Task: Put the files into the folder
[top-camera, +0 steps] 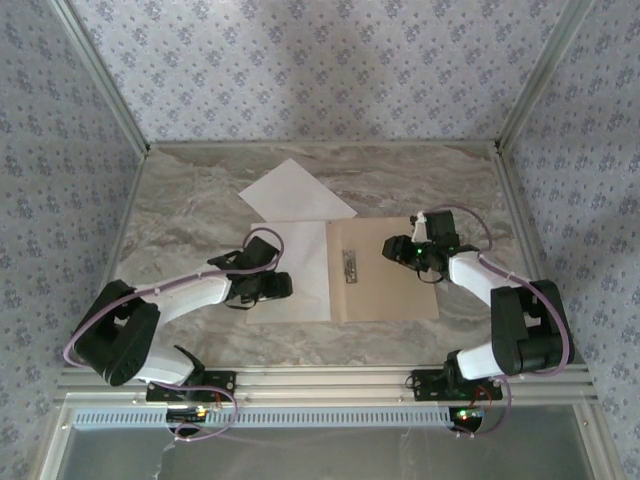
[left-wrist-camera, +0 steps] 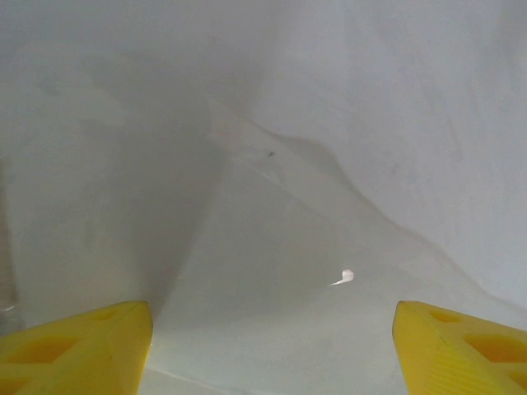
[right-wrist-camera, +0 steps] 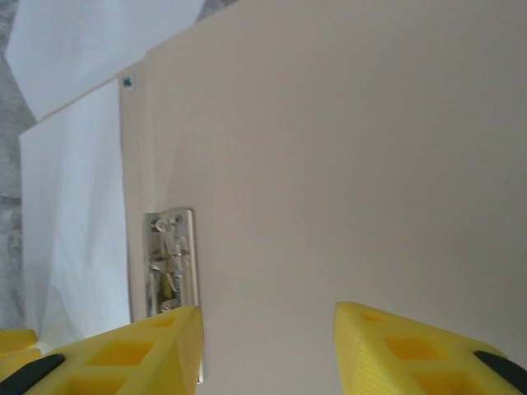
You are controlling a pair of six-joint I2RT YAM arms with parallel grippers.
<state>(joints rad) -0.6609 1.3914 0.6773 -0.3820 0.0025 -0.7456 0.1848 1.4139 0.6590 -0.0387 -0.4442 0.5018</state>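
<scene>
Left gripper [left-wrist-camera: 272,350], fingers wide apart and empty, hangs over a white sheet [top-camera: 295,268] covering the left leaf of the folder [top-camera: 390,288] (beside its metal clip [right-wrist-camera: 170,262]), right gripper [right-wrist-camera: 268,350] likewise spread above the tan leaf, second sheet [top-camera: 296,192] lying behind.

White files [top-camera: 297,190], tan-brown folder [top-camera: 390,275], silver clip [right-wrist-camera: 169,263], grey-veined marble table [top-camera: 180,200], pale blue floral-print walls [top-camera: 320,60]

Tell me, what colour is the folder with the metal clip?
Tan-brown, like plain cardboard. The folder shows best in the right wrist view.
</scene>
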